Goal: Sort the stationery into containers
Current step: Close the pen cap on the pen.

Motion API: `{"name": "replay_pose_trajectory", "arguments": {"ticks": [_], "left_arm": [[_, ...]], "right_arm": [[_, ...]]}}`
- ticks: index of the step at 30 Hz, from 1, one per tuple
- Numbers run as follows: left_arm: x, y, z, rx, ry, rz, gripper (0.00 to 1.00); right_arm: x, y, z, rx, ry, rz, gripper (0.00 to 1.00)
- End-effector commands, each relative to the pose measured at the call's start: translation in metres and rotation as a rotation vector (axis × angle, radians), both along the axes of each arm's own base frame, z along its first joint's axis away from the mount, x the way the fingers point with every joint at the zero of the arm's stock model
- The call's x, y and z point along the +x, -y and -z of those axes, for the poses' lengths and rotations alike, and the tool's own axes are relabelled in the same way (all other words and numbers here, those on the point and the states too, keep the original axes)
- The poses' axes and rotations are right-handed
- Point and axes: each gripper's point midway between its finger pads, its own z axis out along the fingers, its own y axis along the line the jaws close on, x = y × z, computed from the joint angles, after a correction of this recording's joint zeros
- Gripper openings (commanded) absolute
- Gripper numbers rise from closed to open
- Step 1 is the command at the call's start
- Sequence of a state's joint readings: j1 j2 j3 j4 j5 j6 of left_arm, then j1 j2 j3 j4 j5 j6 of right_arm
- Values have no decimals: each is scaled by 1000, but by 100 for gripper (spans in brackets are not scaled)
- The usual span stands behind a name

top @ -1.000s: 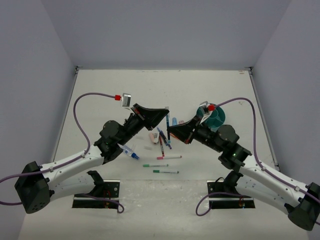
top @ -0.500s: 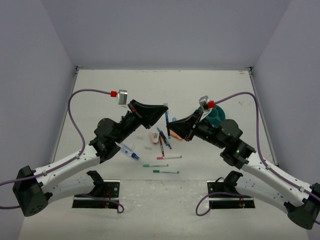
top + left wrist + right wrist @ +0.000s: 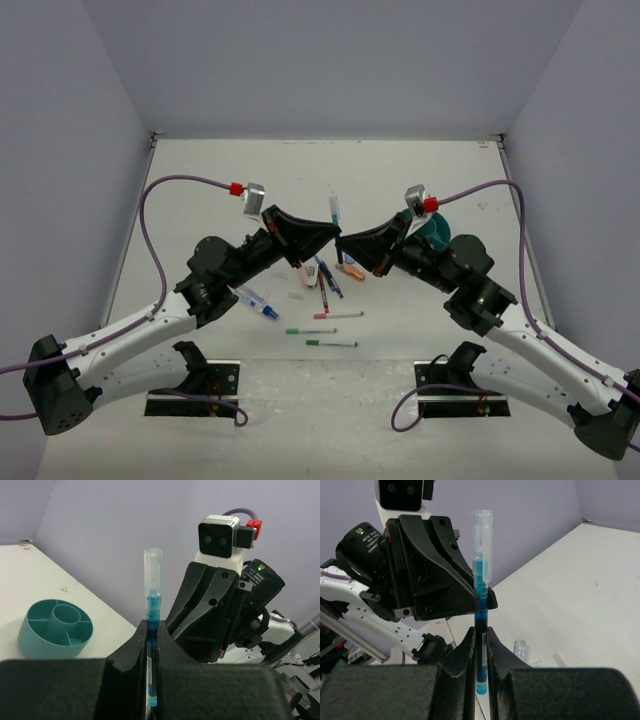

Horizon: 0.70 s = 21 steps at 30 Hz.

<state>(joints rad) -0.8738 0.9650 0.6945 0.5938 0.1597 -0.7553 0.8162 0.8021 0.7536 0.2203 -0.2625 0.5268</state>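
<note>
Left pincer [image 3: 152, 630] around clear-capped blue pen [image 3: 152, 597]

White table [image 3: 200, 170], pale lavender walls [image 3: 330, 60]

Even soft light, imgs sharp, minimal shadows

Seen from above, the right arm [image 3: 480, 295] hides most of the teal cup [image 3: 442, 230]. With the left arm [image 3: 230, 265], it also covers part of the stationery pile [image 3: 325, 285], where the smallest pieces cannot be told apart. In both wrist views the blue pen [image 3: 152, 615] stays visible at its lower end in front of dark jaws. What may be a clear tube [image 3: 519, 648] is cut off behind them.
</note>
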Motion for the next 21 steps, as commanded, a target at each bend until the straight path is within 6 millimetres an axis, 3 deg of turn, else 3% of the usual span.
{"name": "replay_pose_trajectory", "arguments": {"ticks": [1,4,6,9,11,12,15,17,19,21], "left_arm": [[-30,-2,-40,-23,217,100,0],[-52,2,-50,4,346,200,0],[-60,4,-54,12,392,243,0],[-63,4,-59,7,412,252,0],[-56,4,-59,18,393,220,0],[-51,4,-59,25,387,200,8],[-41,1,-63,44,377,138,55],[-31,-3,-63,75,361,74,79],[-26,-10,-70,90,356,29,87],[-30,-16,-81,77,387,17,88]], "right_arm": [[-16,-1,-28,17,119,-78,11],[-27,-9,-23,-16,125,-162,29],[-33,-13,-23,-20,129,-209,31],[-37,-16,-28,-19,133,-246,7],[-38,-15,-31,-16,144,-243,1],[-38,-14,-32,-16,148,-238,0],[-36,-11,-30,-35,152,-220,0],[-35,-10,-21,-70,155,-214,0],[-38,-9,-17,-89,167,-231,0],[-43,-9,-9,-110,164,-258,0]]}}
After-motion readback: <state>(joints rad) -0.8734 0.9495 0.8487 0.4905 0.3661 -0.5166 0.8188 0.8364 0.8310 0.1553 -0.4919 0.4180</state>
